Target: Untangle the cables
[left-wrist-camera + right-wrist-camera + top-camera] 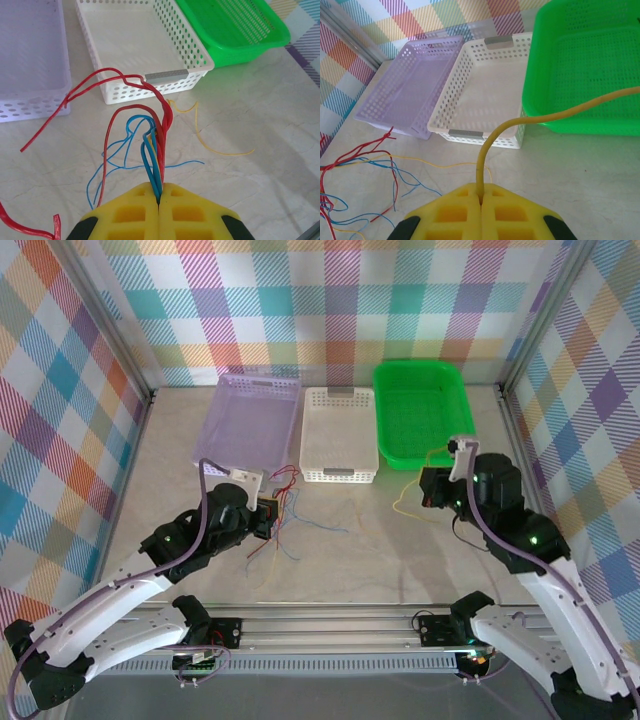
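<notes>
My left gripper (268,517) (159,193) is shut on a bundle of red cables (161,105) and blue cables (146,155), lifted well off the table. Their loose ends trail over the tabletop in front of the white basket; a blue strand (322,524) runs right. My right gripper (432,492) (481,193) is shut on a yellow cable (485,145), which arcs up and right toward the green basket. More of the thin yellow wire (402,498) (210,146) lies on the table between the two grippers. I see no green or purple wire.
Three baskets stand in a row at the back: a purple one (258,383), a white one (340,476) and a green one (420,367). Checked walls enclose the table on three sides. A metal rail (330,620) runs along the near edge.
</notes>
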